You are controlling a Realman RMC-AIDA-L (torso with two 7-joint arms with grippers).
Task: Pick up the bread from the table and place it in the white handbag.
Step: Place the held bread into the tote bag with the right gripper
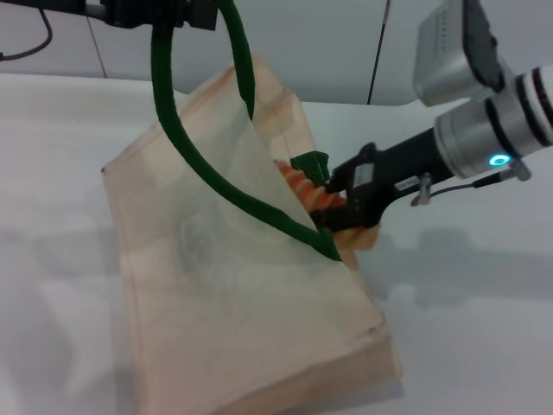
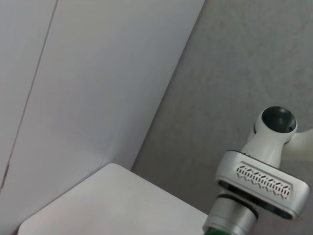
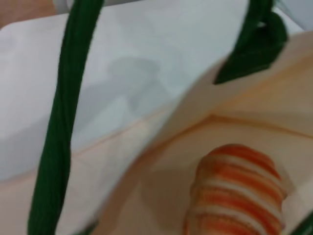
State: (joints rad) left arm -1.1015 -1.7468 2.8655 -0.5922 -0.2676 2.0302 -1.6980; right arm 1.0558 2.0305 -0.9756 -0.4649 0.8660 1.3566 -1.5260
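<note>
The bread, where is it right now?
Head view: the bread sits at the white handbag's open mouth, held by the right gripper reaching in from the right.

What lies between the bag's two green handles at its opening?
In the head view, the bread, held by the right gripper, sits in the white handbag mouth between its handles. The left gripper holds them up.

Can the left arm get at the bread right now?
Probably not. The left gripper is up top holding the white handbag by its green handle, and the bread sits at the bag mouth in the right gripper.
</note>
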